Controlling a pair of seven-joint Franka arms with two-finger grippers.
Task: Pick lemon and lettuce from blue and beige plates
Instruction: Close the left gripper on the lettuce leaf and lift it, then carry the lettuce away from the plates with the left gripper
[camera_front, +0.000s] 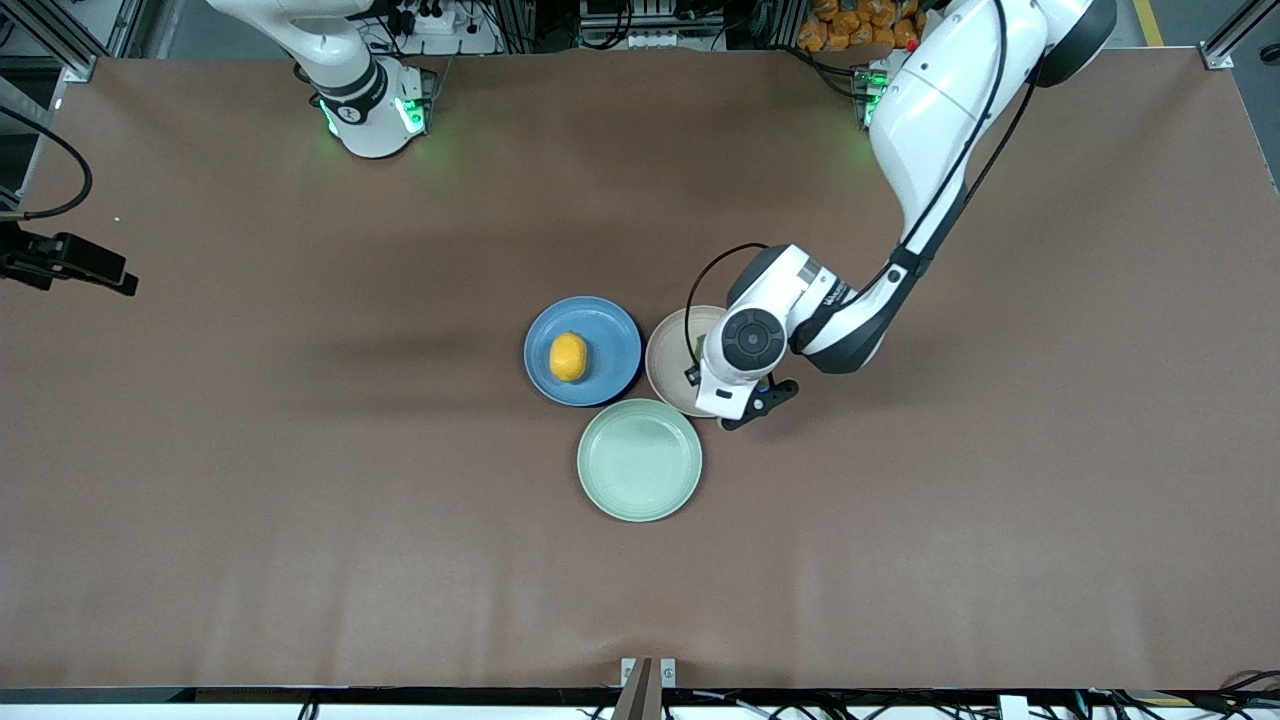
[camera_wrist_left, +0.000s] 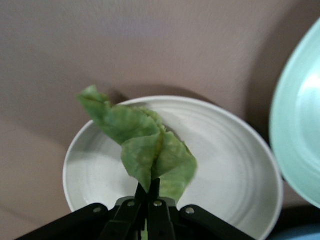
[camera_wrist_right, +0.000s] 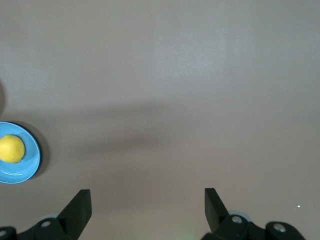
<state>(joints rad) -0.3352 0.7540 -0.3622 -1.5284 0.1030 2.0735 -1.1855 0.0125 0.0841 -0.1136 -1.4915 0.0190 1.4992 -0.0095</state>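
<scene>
Now the left gripper (camera_wrist_left: 148, 200), clenched on the lettuce (camera_wrist_left: 145, 145), hangs over the beige plate (camera_wrist_left: 235, 165). Beside this plate the lemon (camera_front: 568, 356) waits on the blue plate (camera_front: 612, 340); the right gripper (camera_wrist_right: 147, 207) waits, spread.

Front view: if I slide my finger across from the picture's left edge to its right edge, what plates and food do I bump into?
Blue plate with the lemon on it → green plate → beige plate, where the left gripper holds the lettuce just above it.
</scene>
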